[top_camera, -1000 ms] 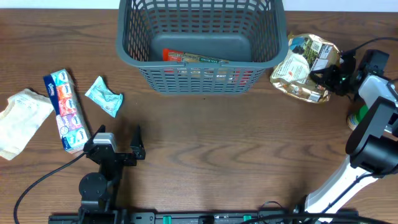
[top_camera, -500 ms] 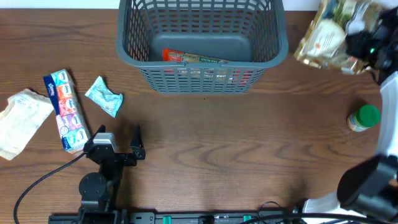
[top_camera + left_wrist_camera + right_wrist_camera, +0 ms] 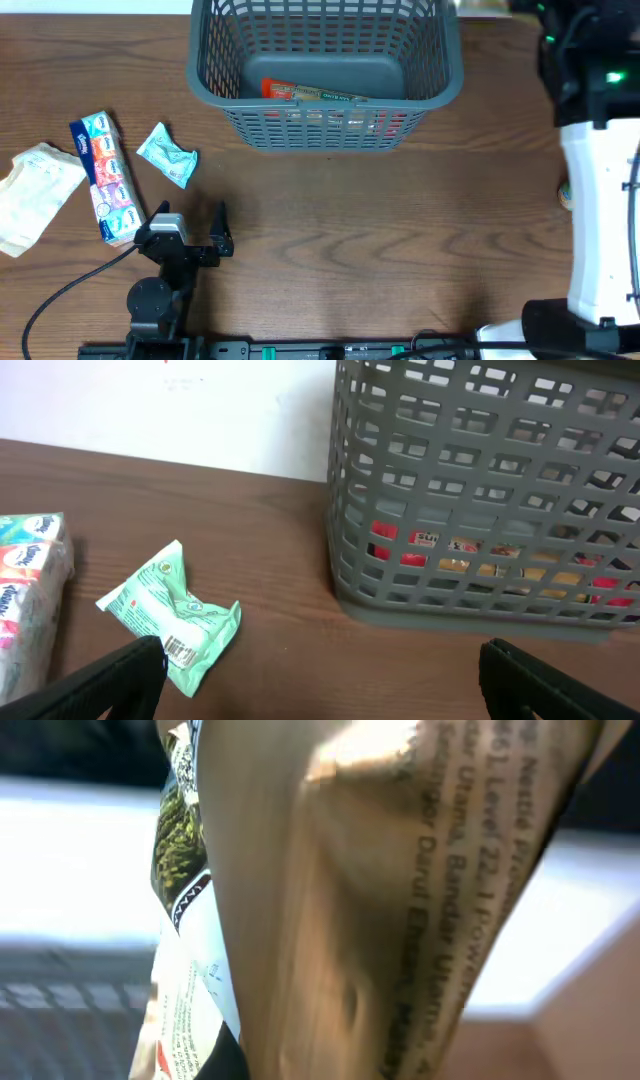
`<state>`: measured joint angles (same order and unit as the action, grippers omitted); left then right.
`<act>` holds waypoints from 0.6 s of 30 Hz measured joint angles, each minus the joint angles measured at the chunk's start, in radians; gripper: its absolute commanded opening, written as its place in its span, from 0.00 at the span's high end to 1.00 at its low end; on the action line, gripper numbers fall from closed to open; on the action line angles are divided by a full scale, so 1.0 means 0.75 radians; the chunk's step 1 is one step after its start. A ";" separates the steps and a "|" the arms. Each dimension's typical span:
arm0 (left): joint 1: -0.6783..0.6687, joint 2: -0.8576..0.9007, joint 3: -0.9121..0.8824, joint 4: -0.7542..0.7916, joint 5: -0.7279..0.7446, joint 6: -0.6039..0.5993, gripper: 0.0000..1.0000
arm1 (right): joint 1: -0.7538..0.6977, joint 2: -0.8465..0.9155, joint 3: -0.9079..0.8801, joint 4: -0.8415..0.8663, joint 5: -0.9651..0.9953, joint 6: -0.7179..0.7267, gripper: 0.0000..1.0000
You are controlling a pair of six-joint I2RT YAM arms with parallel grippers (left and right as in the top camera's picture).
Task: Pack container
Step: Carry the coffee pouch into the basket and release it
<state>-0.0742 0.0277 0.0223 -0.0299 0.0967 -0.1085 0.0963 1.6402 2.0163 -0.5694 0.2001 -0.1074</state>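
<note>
The dark grey basket (image 3: 325,70) stands at the back centre with a red packet (image 3: 310,92) on its floor; it also shows in the left wrist view (image 3: 480,490). My right gripper (image 3: 555,30) is up at the far right edge beside the basket, shut on a gold printed pouch (image 3: 380,890) that fills the right wrist view and hides the fingers. Only a pale sliver of the pouch (image 3: 485,8) shows overhead. My left gripper (image 3: 190,228) is open and empty, low near the front left, and its fingertips frame the left wrist view (image 3: 320,700).
A green sachet (image 3: 167,155) (image 3: 170,615), a colourful tissue pack (image 3: 105,178) (image 3: 25,590) and a crumpled white bag (image 3: 35,195) lie at the left. A small bottle (image 3: 566,195) peeks out behind the white right arm (image 3: 595,180).
My right gripper has lifted the gold pouch off the table at the right and carried it up and back toward the far edge beside the basket. The left arm has not moved.
</note>
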 measured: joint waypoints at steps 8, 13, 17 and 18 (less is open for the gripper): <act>0.000 0.000 0.000 0.000 0.000 0.000 0.01 | 0.241 0.043 0.018 0.010 0.011 -0.173 0.99; 0.000 0.000 0.000 0.000 0.000 0.000 0.02 | 0.279 0.179 0.018 -0.062 -0.065 -0.197 0.99; 0.000 0.000 0.000 0.000 0.000 0.000 0.02 | 0.300 0.361 0.018 -0.134 -0.163 -0.202 0.99; 0.000 0.000 0.000 0.000 0.000 0.000 0.02 | 0.304 0.407 0.018 -0.155 -0.181 -0.202 0.99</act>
<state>-0.0742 0.0277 0.0223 -0.0299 0.0967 -0.1085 0.3241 1.9453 2.0296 -0.6857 0.0647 -0.2592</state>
